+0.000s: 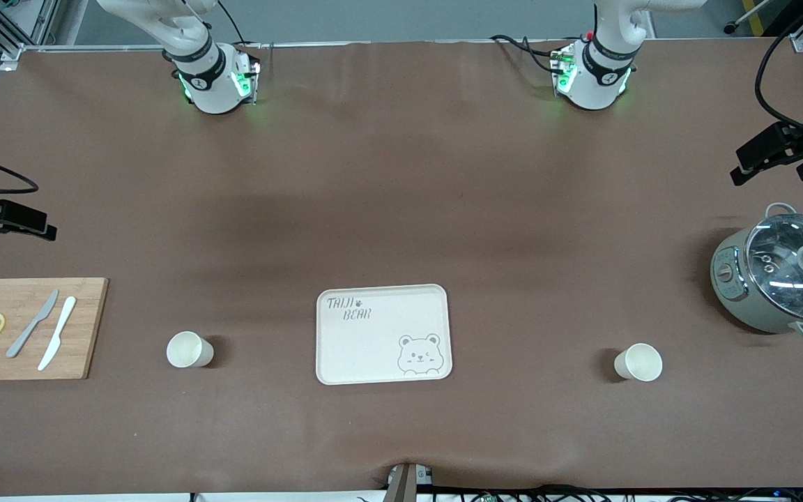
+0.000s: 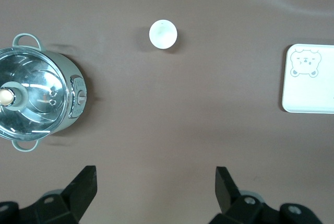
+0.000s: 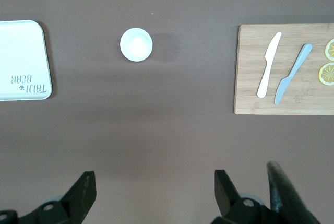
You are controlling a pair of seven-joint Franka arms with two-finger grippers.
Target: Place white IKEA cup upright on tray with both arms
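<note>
Already upright, two cups (image 1: 189, 349) (image 1: 638, 362) flank the bare tray (image 1: 383, 335) on the tabletop; left jaws (image 2: 155, 192) and right jaws (image 3: 155, 192) hang spread overhead. A careless descent could tip either light cup.

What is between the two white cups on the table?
The cream tray with the bear face sits between the cup near the cutting board and the cup near the pot, as the front view shows.

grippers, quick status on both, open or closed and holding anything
left gripper: open, holding nothing, up over bare table beside the pot.
right gripper: open, holding nothing, up over bare table beside the cutting board.
</note>
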